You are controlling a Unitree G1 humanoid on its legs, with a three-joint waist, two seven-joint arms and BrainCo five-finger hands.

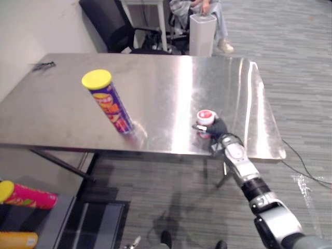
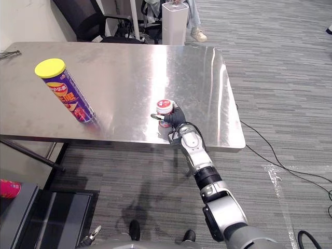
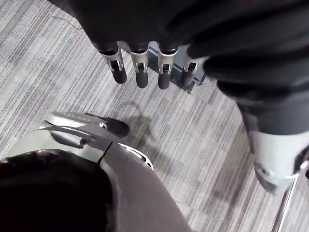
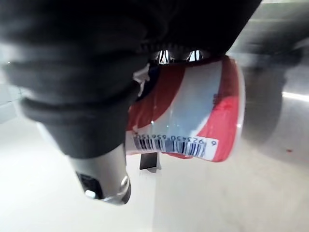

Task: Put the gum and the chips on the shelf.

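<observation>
Steel table point(image 1: 207, 78) — purple chips can point(image 1: 110, 106), yellow lid point(image 1: 96, 79) on, upright at its left. Gum tub point(image 1: 206, 116), red and white, barcode point(image 4: 176, 143) on its side, near the front edge, right hand point(image 1: 218, 128) curled round it. Left hand point(image 3: 140, 67) — fingers straight, over carpet point(image 3: 53, 63).

The right arm point(image 2: 194, 150) is all chunky silver-grey shells, broken up by a black band partway along, with a rounder, bulkier casing above that. The right hand point(image 2: 175, 118) wears a dark ribbed cover, kinda like a glove. The left hand point(image 3: 159, 24) is the same deal: slotted silver fingers point(image 3: 141, 63) with dark rubbery tips, and a fat silver thumb point(image 3: 273, 159).
</observation>
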